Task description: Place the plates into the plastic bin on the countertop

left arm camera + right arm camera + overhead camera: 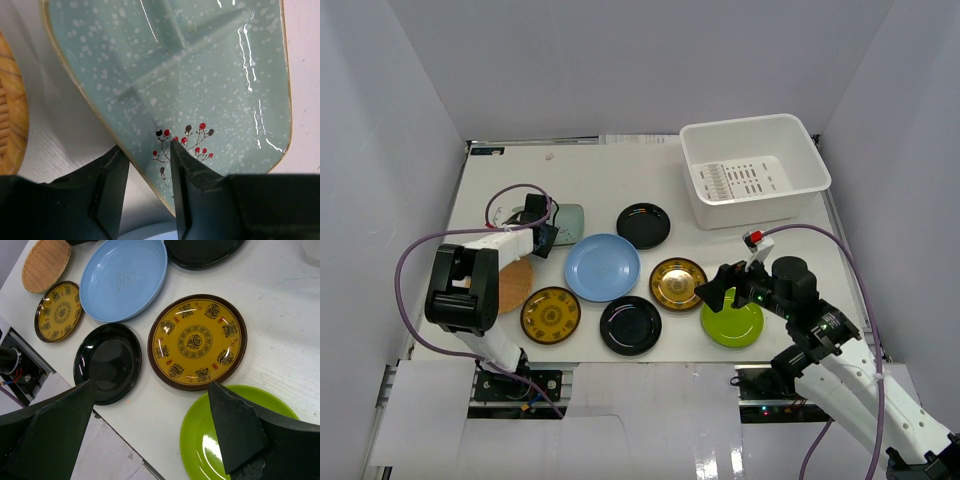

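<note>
My left gripper straddles the rim of the pale green squarish plate: one finger lies on its speckled face by the berry sprig, the other stands outside the edge with a gap showing. From above, that plate lies at the left of the countertop. My right gripper hangs wide open above the lime green plate, holding nothing. The white plastic bin sits at the back right.
A light blue plate, two black plates, a gold plate, a patterned yellow plate and a woven orange plate lie across the middle. Grey walls enclose the countertop.
</note>
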Motion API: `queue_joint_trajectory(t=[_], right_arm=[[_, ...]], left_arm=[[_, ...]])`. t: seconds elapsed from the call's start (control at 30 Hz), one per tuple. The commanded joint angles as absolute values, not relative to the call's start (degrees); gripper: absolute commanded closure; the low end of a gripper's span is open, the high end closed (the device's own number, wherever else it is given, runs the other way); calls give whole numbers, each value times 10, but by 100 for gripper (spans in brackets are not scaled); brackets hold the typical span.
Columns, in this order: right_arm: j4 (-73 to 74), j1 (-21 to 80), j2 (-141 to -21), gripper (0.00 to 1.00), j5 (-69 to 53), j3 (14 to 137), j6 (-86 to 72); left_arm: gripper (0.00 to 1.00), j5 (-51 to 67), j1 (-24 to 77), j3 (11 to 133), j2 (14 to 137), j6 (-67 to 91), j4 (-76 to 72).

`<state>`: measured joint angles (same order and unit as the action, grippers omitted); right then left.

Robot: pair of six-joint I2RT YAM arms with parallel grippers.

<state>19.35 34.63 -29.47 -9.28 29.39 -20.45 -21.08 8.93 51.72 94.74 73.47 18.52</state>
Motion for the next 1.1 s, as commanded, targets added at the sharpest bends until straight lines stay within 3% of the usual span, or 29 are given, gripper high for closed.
queue_joint_trajectory(t=[0.0, 0.23, 0.33, 0.4, 0.6, 0.77, 1.07], right_arm=[[171, 348, -302, 2, -105, 296, -192], [163, 348, -307, 2, -105, 301, -196], [157, 349, -311, 1, -112, 304, -200], [156, 349, -315, 1, -117, 307, -204], [155, 348, -322, 1, -126, 311, -219], [146, 349, -322, 1, -108, 294, -263], [125, 349, -340, 0, -97, 267, -300]], left_arm=[[52, -222, 84, 519, 956, 749, 153], [75, -217, 75, 510, 967, 714, 102], [94, -214, 69, 505, 969, 692, 80], [100, -213, 65, 499, 969, 679, 63], [100, -181, 39, 448, 952, 659, -29], [100, -141, 23, 403, 868, 593, -166], [100, -93, 2, 446, 798, 583, -214]])
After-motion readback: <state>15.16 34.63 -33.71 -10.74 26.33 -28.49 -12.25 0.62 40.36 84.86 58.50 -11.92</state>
